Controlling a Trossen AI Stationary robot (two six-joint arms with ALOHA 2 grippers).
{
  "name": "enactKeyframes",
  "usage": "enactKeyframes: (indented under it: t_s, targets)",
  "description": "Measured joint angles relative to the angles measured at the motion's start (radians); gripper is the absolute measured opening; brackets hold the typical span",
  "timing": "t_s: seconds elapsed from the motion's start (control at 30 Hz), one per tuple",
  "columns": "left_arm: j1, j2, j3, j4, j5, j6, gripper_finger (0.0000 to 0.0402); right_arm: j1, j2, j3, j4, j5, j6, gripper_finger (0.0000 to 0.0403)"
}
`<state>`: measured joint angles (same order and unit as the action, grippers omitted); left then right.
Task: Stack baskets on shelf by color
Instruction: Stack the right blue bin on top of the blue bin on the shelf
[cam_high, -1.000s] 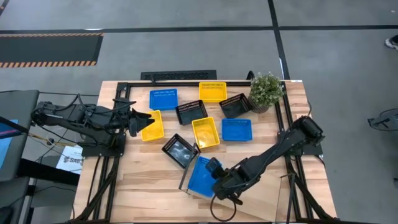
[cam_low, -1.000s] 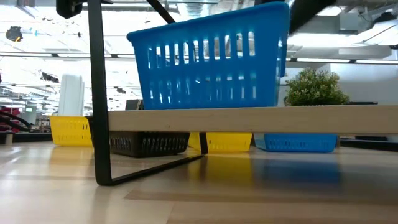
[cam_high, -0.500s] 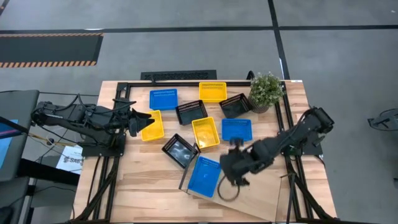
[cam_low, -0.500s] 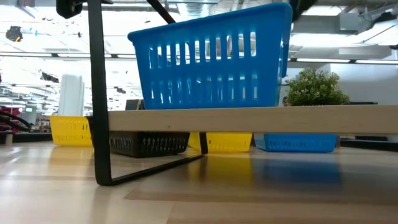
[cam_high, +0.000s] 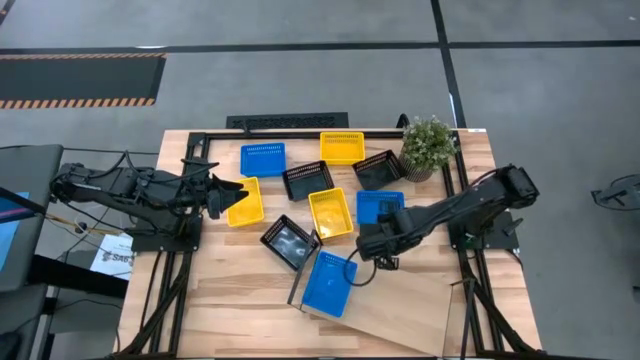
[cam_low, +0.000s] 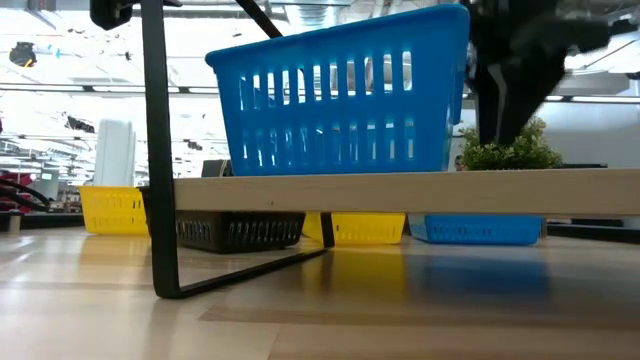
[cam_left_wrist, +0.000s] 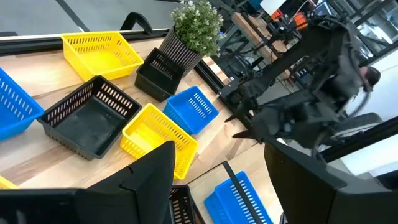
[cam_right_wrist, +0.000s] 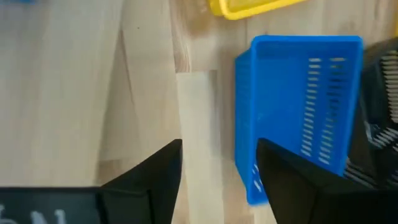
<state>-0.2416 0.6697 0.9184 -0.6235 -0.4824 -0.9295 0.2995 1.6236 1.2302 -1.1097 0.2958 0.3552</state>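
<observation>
While one blue basket sits on the shelf, right gripper hangs beside it, fingers parted, empty. Next: fetch second blue basket.

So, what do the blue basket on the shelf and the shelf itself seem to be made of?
The blue basket looks like moulded plastic: even glossy colour, neat slots. The shelf seems to be pale wood with faint grain and a matte surface; its thin black frame is probably metal.
</observation>
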Motion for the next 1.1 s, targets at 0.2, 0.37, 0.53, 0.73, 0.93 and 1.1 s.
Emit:
enactKeyframes:
  t_s: [0.2,0.37,0.53,0.73,0.93,1.1]
  targets:
    - [0.0,0.0,0.0,-0.019,-0.004,-0.001,0.0238,-0.065,-0.105,-0.192,0.186,-0.056,-0.028,0.0235]
    - [0.0,0.0,0.0,-0.024,-0.015,-0.01,0.0238,-0.121,-0.14,-0.247,0.231,-0.058,-0.096,0.0235]
    - [0.0,0.0,0.0,-0.024,-0.029,-0.014,0.0238,-0.159,-0.113,-0.249,0.286,-0.079,-0.171,0.0235]
    - [0.0,0.0,0.0,-0.024,-0.029,-0.013,0.0238,-0.202,-0.036,-0.25,0.344,-0.088,-0.207,0.0235]
    - [0.0,0.0,0.0,-0.038,-0.03,-0.013,0.0238,-0.244,0.024,-0.252,0.357,-0.134,-0.208,0.0217]
    - [0.0,0.0,0.0,-0.051,-0.03,-0.014,0.0238,-0.259,0.065,-0.261,0.372,-0.164,-0.194,0.0148]
